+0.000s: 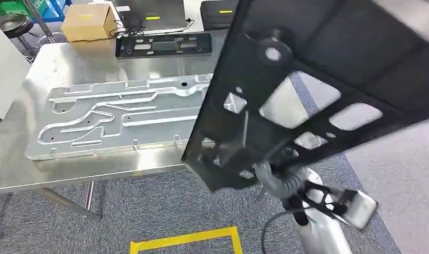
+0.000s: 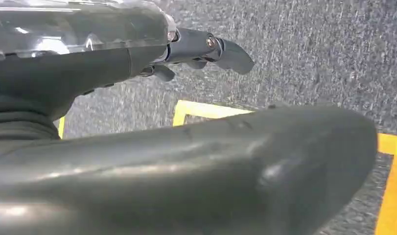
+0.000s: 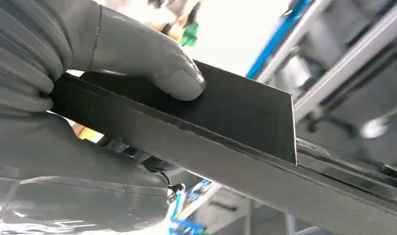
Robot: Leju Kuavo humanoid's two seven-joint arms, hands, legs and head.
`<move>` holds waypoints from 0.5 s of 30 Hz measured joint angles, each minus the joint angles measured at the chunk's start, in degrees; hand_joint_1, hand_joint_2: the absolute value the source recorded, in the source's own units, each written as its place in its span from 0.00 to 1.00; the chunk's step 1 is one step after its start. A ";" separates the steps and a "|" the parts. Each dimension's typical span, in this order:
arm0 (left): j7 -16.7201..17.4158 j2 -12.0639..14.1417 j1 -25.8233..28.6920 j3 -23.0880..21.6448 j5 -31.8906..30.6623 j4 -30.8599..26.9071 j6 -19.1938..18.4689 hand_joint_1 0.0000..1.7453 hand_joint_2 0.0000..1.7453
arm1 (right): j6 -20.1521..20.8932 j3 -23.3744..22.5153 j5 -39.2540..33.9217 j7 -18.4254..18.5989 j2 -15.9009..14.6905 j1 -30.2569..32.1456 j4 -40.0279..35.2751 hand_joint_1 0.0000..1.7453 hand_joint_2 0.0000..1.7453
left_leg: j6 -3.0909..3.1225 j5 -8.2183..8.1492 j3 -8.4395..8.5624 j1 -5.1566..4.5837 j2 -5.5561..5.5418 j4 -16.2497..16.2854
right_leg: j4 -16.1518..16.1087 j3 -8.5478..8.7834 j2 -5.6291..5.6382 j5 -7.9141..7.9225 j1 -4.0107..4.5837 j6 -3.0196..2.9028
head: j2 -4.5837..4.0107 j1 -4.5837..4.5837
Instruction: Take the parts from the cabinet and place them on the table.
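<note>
Panel (image 1: 307, 100) gripped at edge by right hand (image 3: 88, 98), thumb on top – held aloft, tilted, right of table (image 1: 21, 159), long axis running up-right. Left hand (image 2: 196, 54) hangs over floor, holding nothing, fingers apart. Placement needs leftward carry – silver plate (image 1: 122, 116), black frame (image 1: 164, 45) already on table.

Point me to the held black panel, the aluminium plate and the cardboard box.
black panel (image 1: 328, 69), head view, solid upper face.
aluminium plate (image 1: 122, 119), head view, grooved middle, lying on the table.
cardboard box (image 1: 88, 22), head view, top face, at the table's far end.
</note>
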 joint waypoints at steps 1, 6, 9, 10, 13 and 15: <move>-0.11 0.00 -0.18 0.13 -0.26 0.00 -0.02 0.00 0.00 | -0.96 -0.02 0.20 -0.02 -0.02 -2.40 2.32 1.00 1.00 | 0.23 -0.04 0.27 0.05 0.00 -0.24 | 1.96 -0.95 -0.21 -0.85 0.02 0.38 | 0.00 0.02; -1.31 0.00 -0.70 0.28 -1.29 0.00 -0.92 0.00 0.00 | -15.29 0.32 13.63 1.88 -0.59 -14.76 19.24 1.00 1.00 | 0.66 -0.81 0.48 -0.01 -0.09 0.00 | 16.48 -12.11 -0.31 -2.99 -0.60 1.33 | 0.00 0.02; -1.73 0.00 -0.77 0.31 -1.97 0.00 -1.55 0.00 0.00 | -26.19 2.76 28.76 7.74 -0.61 -23.56 29.75 1.00 1.00 | 0.17 -1.83 1.27 0.00 -0.34 0.64 | 3.45 -7.94 -0.35 6.62 -0.72 0.88 | 0.00 0.02; -1.77 0.00 -0.86 0.33 -2.12 0.00 -1.66 0.00 0.00 | -28.81 4.22 33.13 9.23 -0.59 -26.34 33.51 1.00 1.00 | -0.16 -2.06 1.13 -0.25 -0.35 0.79 | 2.19 -7.22 -0.28 5.99 -0.51 0.50 | 0.00 0.02; -2.32 0.04 -1.05 0.55 -2.36 0.00 -1.97 0.00 0.00 | -33.94 8.95 44.65 14.02 0.83 -33.02 43.65 1.00 1.00 | -1.08 -2.06 0.83 -0.21 -0.39 0.57 | 1.14 -7.29 -0.20 5.78 -0.11 -0.56 | 0.00 0.04; -2.56 0.18 -1.19 0.61 -2.89 0.00 -2.41 0.00 0.00 | -34.73 12.66 52.56 17.56 2.45 -37.16 50.40 1.00 1.00 | -1.80 -2.60 0.92 -0.05 -0.35 0.78 | 0.31 -6.74 -0.14 6.04 -0.62 -1.36 | 0.00 0.02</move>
